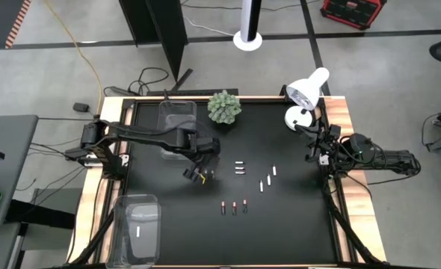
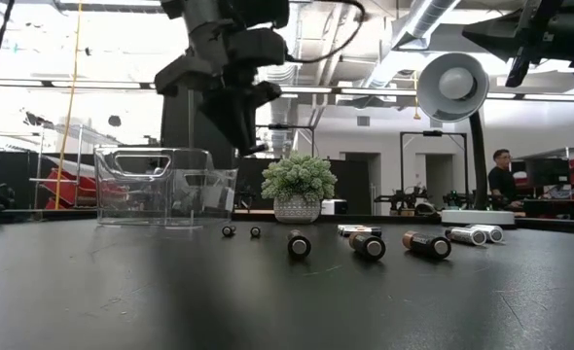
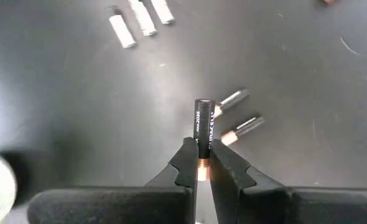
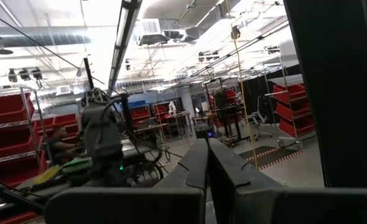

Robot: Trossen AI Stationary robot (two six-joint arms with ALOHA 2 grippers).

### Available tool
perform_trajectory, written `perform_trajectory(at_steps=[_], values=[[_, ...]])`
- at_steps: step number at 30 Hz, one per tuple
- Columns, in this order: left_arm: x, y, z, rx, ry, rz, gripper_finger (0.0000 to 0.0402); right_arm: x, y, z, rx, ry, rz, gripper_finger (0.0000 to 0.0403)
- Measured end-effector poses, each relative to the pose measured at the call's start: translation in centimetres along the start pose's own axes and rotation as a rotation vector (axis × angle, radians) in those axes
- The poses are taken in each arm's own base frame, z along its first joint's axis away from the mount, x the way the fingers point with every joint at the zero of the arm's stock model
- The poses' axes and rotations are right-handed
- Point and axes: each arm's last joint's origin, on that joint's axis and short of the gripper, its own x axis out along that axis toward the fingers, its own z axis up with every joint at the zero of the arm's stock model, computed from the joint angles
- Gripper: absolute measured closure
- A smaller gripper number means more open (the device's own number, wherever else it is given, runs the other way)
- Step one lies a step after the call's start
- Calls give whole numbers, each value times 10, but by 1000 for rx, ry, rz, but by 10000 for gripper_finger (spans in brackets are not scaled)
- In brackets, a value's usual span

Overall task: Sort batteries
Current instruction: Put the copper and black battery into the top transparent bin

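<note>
Above the table's middle, left gripper (image 3: 201, 163) jaws clamp a dark battery (image 3: 203, 124).

**Hidden, cropped and unreadable parts**

The left gripper's fingers (image 3: 199, 165) are covering the lower end of the dark battery (image 3: 203, 121), but its label print is large enough to read. In the low view, the left arm (image 2: 224, 68) is running off the top edge. A white battery (image 1: 138, 232) inside the near clear bin (image 1: 140, 228) is showing only as a tiny streak.
</note>
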Motion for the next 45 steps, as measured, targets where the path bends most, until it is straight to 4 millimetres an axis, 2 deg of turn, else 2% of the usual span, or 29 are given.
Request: perform_trajectory(at_steps=[6,12,18,22,28,35,45], values=[[-37,16,-13,-136,-54,96,385,0,0,0,-1,2,-1,372],[-77,20,-34,-263,-41,180,385,0,0,0,-2,3,-1,372],[-98,17,-53,-388,37,215,385,0,0,0,-6,4,-1,372],[-93,14,-66,-436,112,191,385,0,0,0,-6,5,-1,372],[-70,9,-83,-448,190,161,385,0,0,-1,-6,5,-1,372],[-47,10,-99,-472,180,138,385,0,0,-1,-6,5,-1,372],[-35,13,-113,-486,136,69,385,0,0,0,-6,5,-1,372]])
